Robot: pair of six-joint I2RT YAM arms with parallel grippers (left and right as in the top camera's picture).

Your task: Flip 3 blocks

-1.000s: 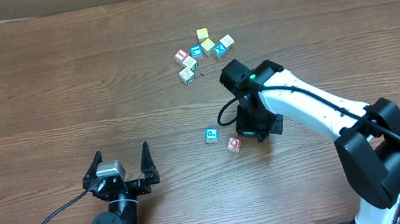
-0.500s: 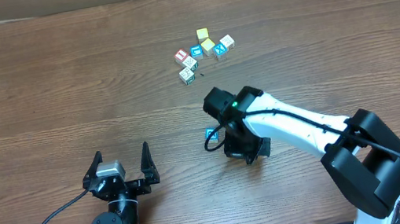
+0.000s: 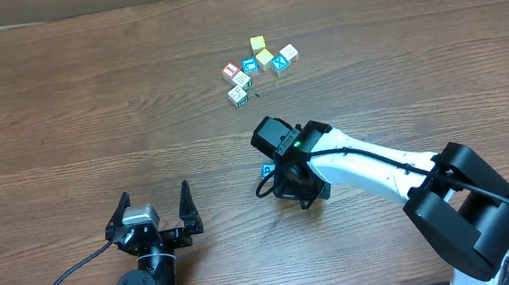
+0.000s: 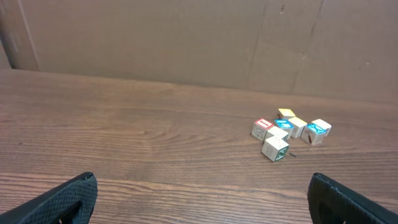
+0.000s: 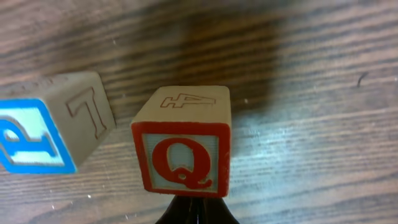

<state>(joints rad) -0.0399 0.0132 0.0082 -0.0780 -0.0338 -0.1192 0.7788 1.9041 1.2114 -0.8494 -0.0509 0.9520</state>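
On table (image 3: 48,113), near middle, beneath right arm:

- Q block (image 5: 182,149). Red border, red Q on a pale face turned toward the wrist camera; a side face carries a carved figure. It sits flat on the wood. It is hidden under the arm in the overhead view.
- P block (image 5: 50,130). Blue border and blue P, cut off at the picture's left edge in the right wrist view. It stands just beside the Q block with a narrow gap between them. From overhead only a blue sliver (image 3: 266,170) shows, at the arm's left side.
- Right gripper (image 5: 196,211). Jaws clenched together with nothing between them. The dark tip is at the foot of the Q block's lettered face; actual contact cannot be told. From overhead the head (image 3: 288,180) hangs over both blocks.

Far side of table, well apart from the above:

- Pale block (image 3: 237,94). Whitish with a small dark mark, at the near edge of a loose cluster, also seen from the left wrist (image 4: 274,149).
- Cluster (image 3: 258,64). Yellow, blue-marked and red-marked cubes lying close together.

Near edge, left:

- Left gripper (image 3: 154,200). Jaws spread wide, holding nothing. Both fingers (image 4: 74,199) show in the bottom corners of its own camera.
- Cardboard wall (image 4: 186,37) behind the table.
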